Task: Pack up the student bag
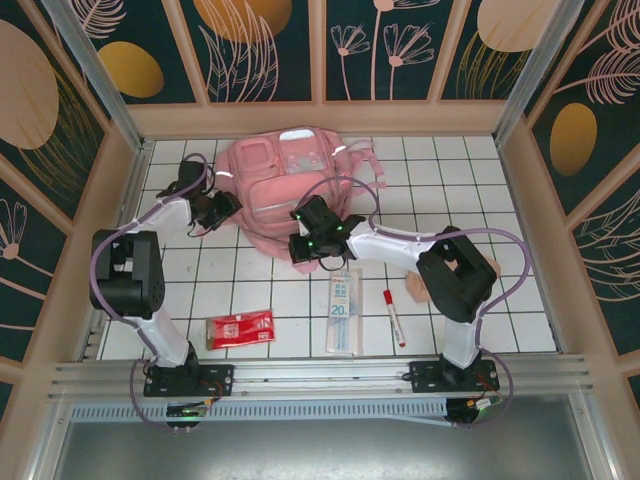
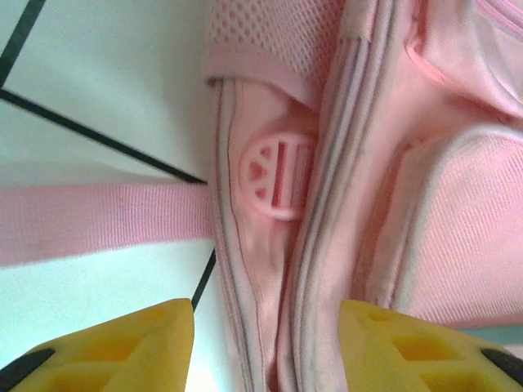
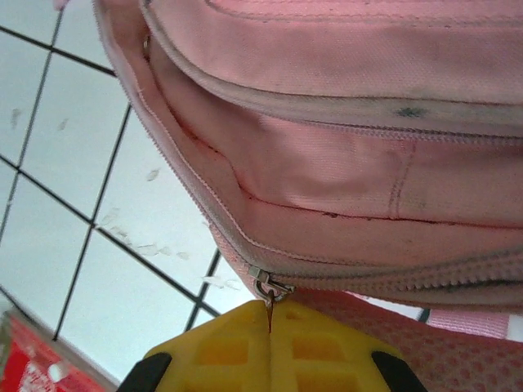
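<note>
The left gripper [image 2: 265, 327], its arm elbowed in from the left, has fingers spread with the side seam of the student bag [image 1: 285, 180] between them. The bag lies flat at upper centre of the top view. The right gripper [image 3: 270, 331], forearm stretched leftward, pinches the zip pull [image 3: 270, 290] at the bag's lower edge.

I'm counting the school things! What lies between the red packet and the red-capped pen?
In the top view, a long clear pack marked "20", likely a ruler, lies between the red packet and the red-capped pen.
</note>
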{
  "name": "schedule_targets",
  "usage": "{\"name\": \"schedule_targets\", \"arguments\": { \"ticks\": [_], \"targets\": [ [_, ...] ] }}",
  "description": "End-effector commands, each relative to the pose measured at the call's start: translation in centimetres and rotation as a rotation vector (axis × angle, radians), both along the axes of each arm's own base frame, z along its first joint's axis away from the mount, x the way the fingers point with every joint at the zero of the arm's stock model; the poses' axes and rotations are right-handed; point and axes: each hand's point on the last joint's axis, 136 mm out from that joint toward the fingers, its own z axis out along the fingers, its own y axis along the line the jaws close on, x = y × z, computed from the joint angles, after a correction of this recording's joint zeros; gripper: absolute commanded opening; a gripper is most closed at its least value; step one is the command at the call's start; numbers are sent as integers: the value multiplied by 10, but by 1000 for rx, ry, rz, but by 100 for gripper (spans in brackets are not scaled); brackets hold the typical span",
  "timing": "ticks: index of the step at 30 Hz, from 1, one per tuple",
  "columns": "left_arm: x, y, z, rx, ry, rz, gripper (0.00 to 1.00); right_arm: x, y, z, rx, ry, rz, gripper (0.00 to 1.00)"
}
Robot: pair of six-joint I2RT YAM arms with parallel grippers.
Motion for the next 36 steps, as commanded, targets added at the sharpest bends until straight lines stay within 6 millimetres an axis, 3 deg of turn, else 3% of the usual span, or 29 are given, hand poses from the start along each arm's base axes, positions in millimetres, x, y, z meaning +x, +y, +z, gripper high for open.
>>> {"name": "schedule_targets", "arguments": {
  "ticks": [1,4,6,13,17,27,30,33,36],
  "targets": [
    [-48,-7,4,-46,64,-7,52,-6,35,17,124,18,109,0],
    [-84,-22,-1,-131,82,13,58,-10,55,26,190,23,182,0],
    [-92,-33,2,-179,58,31,61,-13,66,33,227,12,217,0],
    [-80,-61,12,-249,-11,78,65,-18,87,36,282,3,273,0],
    [-75,-74,-2,-248,25,60,65,-19,85,31,279,8,275,0],
    [-74,-63,-39,-181,60,126,56,-23,69,30,249,-3,233,0],
    [-73,-60,-42,-162,59,130,47,-22,62,28,235,-9,206,0],
    [-67,-54,-35,-97,46,116,16,-19,50,20,164,-10,167,0],
    [-61,-42,-24,1,20,94,0,-16,25,11,66,-41,110,0]
  ]
}}
